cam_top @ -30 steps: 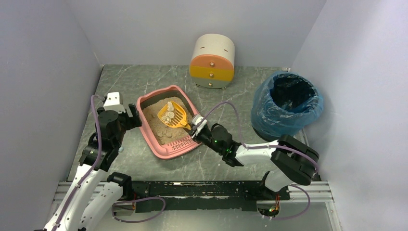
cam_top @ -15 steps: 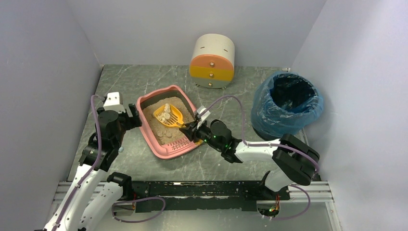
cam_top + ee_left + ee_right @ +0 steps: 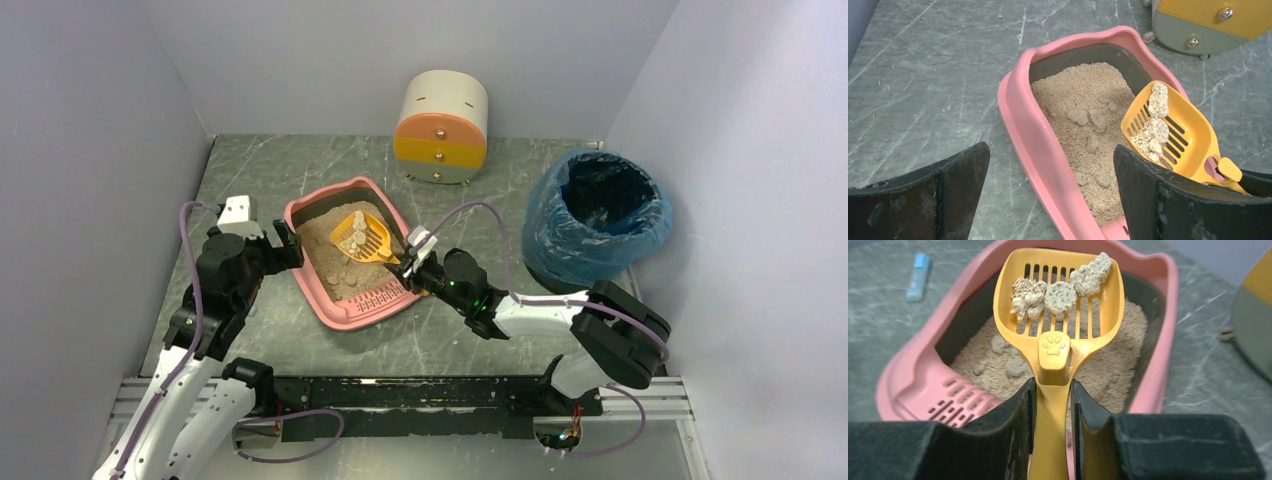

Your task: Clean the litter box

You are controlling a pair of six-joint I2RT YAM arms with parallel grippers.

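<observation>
The pink litter box (image 3: 345,318) sits mid-table with beige litter and several clumps (image 3: 1088,120) in it. A yellow slotted scoop (image 3: 362,238) hangs over the litter and carries three pale clumps (image 3: 1060,295). My right gripper (image 3: 410,262) is shut on the scoop's handle (image 3: 1052,390) over the box's slotted ledge (image 3: 955,397). My left gripper (image 3: 285,245) is wide open at the box's left side. Its fingers hover above the pink rim (image 3: 1020,110).
A round bin with a blue liner (image 3: 598,215) stands at the right. A cream-and-orange drawer unit (image 3: 441,127) stands at the back, close behind the box (image 3: 1208,25). A small light-blue object (image 3: 919,275) lies on the table left of the box. Walls close in left, right and back.
The scoop dipped toward the litter half a second ago and is now raised again with its clumps. The left gripper's fingers have spread wider and that arm has shifted slightly.
</observation>
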